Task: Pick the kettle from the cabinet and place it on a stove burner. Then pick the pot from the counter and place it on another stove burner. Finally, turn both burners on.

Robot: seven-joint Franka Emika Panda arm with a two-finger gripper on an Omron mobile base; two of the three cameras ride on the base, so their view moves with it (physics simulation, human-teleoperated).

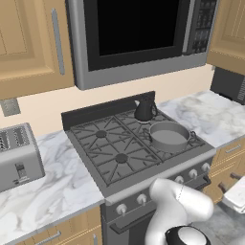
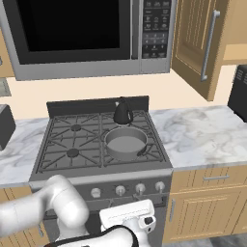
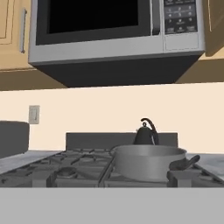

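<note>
- Landmark: the range (image 2: 58, 166). All positions are relative to it.
- kettle (image 2: 122, 113) sits on the range's back-right burner, upright, just behind the pot.
- pot (image 2: 126, 143) sits on the front-right burner, with its black side handle (image 3: 185, 162) pointing off to the right.
- Both placements look done, so the step in hand is turning the burners on.
- The left-hand burners (image 1: 101, 134) are bare.
- gripper: held low in front of the range, jaws spread wide, holding nothing. The hand view looks level across the grates (image 3: 65, 168) at the pot.
- knobs (image 2: 140, 188) run in a row along the range's front panel, below the pot.
- Next move, my read: drop to the knob row, find the two knobs that map to the right-side burners, then pinch and twist each.
- Which knob drives which burner can't be told from here.
- cabinet (image 2: 198, 43) above and right of the range, door hanging open.
</note>
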